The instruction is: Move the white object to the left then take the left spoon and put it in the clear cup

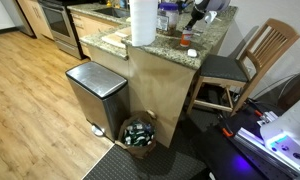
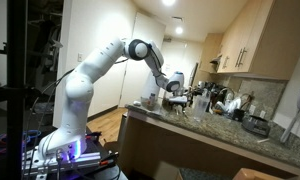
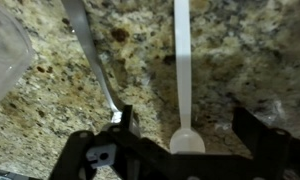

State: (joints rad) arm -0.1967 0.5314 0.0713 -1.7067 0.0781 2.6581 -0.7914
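My gripper (image 3: 185,125) is open just above the granite counter (image 3: 230,60), its dark fingers (image 3: 126,122) wide apart. Between them lies a white plastic spoon (image 3: 182,70), bowl toward me, untouched. In the wrist view a metal spoon (image 3: 90,50) lies to its left, with its near end by one finger. The clear cup (image 3: 4,55) shows at the far left edge. In an exterior view, a small white lump (image 1: 191,52), possibly the white object, sits near the counter's edge below the gripper (image 1: 195,15). The arm reaches over the counter to the gripper (image 2: 175,92).
A tall paper-towel roll (image 1: 142,22) stands on the counter beside bottles and jars (image 1: 168,15). Below it are a steel trash can (image 1: 95,95) and a paper bag of bottles (image 1: 140,133). A wooden chair (image 1: 255,55) stands next to the counter. More clutter (image 2: 225,102) lines the back wall.
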